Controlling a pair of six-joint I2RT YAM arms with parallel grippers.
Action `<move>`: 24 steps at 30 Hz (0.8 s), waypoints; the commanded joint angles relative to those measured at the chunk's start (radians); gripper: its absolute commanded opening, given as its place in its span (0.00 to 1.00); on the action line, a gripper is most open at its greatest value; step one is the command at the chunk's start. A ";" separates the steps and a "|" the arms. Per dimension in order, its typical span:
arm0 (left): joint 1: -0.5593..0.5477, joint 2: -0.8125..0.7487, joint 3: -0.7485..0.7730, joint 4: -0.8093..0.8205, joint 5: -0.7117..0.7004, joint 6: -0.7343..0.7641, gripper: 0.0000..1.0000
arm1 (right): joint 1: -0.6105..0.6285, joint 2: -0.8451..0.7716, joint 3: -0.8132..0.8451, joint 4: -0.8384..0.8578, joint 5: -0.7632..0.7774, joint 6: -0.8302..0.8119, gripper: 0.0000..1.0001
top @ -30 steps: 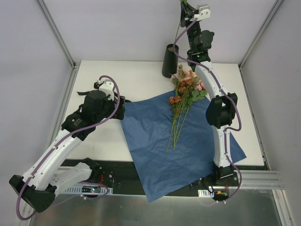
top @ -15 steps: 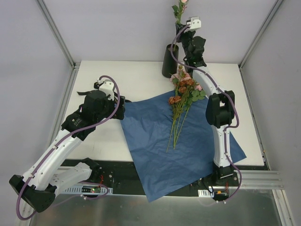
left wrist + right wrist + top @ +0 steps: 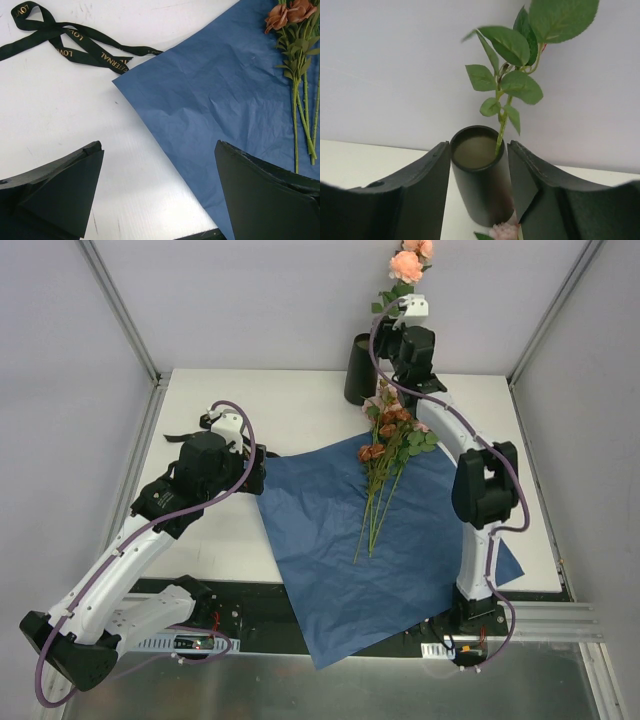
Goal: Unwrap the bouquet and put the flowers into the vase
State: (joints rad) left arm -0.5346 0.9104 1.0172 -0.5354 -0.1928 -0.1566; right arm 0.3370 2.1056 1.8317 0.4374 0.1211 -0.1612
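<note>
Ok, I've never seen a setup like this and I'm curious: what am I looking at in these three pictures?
These are two robot arms bolted to a white table, each ending in a two-finger gripper. One picture looks down from above and behind them; the other two come from wrist cameras, so the dark wedges there are fingers. On the table lie a blue paper sheet, roses on it, and a black ribbon beside it. The left gripper hangs open near the sheet's corner, holding nothing. The right gripper is open at the black vase, where one pink rose stands.
</note>
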 commanded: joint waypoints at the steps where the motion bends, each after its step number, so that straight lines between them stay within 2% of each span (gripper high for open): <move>1: 0.005 -0.001 0.000 0.028 -0.019 0.022 0.99 | 0.031 -0.238 -0.052 -0.084 0.054 0.080 0.56; 4: 0.005 -0.001 -0.002 0.029 -0.019 0.020 0.99 | 0.065 -0.361 -0.124 -0.222 0.094 0.159 0.56; 7: 0.004 0.001 -0.003 0.029 -0.023 0.019 0.99 | 0.100 -0.472 -0.211 -0.357 0.117 0.313 0.56; 12: -0.004 0.008 -0.008 0.029 -0.053 0.020 0.99 | 0.164 -0.676 -0.432 -0.480 0.155 0.583 0.50; 19: -0.011 0.007 -0.014 0.028 -0.068 0.037 0.99 | 0.238 -0.913 -0.719 -0.672 0.196 0.801 0.47; 24: -0.021 0.015 -0.014 0.029 -0.065 0.042 0.99 | 0.241 -1.010 -0.854 -0.747 0.200 0.859 0.47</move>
State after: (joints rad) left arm -0.5388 0.9218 1.0042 -0.5354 -0.2428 -0.1371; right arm 0.5758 1.1740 1.0328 -0.2214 0.2840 0.5880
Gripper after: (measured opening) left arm 0.990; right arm 0.470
